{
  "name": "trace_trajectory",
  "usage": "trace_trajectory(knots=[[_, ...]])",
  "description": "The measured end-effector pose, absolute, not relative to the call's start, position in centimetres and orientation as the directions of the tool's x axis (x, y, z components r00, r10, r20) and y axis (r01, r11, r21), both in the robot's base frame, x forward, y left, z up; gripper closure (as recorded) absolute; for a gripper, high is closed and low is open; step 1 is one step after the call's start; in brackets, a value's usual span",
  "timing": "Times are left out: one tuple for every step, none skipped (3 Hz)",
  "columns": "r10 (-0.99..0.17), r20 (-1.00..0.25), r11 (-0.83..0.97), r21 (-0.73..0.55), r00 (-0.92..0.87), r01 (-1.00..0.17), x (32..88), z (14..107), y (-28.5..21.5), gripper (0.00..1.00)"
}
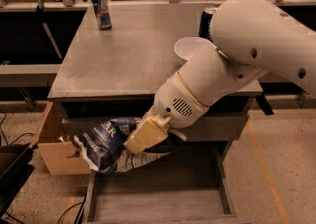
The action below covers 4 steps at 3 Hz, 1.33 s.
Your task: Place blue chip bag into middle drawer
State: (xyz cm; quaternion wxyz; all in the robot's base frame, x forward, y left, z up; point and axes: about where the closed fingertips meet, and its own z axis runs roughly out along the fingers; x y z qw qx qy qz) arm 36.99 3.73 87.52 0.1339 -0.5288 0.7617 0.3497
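Observation:
My gripper (136,144) is shut on the blue chip bag (106,144), a crumpled dark-blue foil bag with white lettering. It hangs in the air in front of the cabinet, below the tabletop edge and above the left part of the open middle drawer (158,203). The drawer is pulled out at the bottom of the view, a grey box with a pale plank floor. My white arm (232,55) reaches down over the table's front right and hides part of the cabinet front.
A blue soda can (101,10) stands at the table's (118,55) back left. Another can (207,20) and a white bowl (190,48) sit at the right, partly behind my arm. A wooden box (54,149) stands left of the cabinet.

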Motion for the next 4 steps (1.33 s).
trace_trajectory(knots=[[-0.712, -0.574, 0.196, 0.391, -0.405, -0.899, 37.0, 87.5, 3.7, 1.0], [-0.683, -0.562, 0.239, 0.431, -0.467, -0.87, 37.0, 84.8, 3.3, 1.0], [-0.601, -0.546, 0.314, 0.511, -0.584, -0.8, 37.0, 79.3, 1.6, 1.0], [-0.538, -0.505, 0.388, 0.563, -0.675, -0.73, 37.6, 74.0, -0.3, 1.0]])
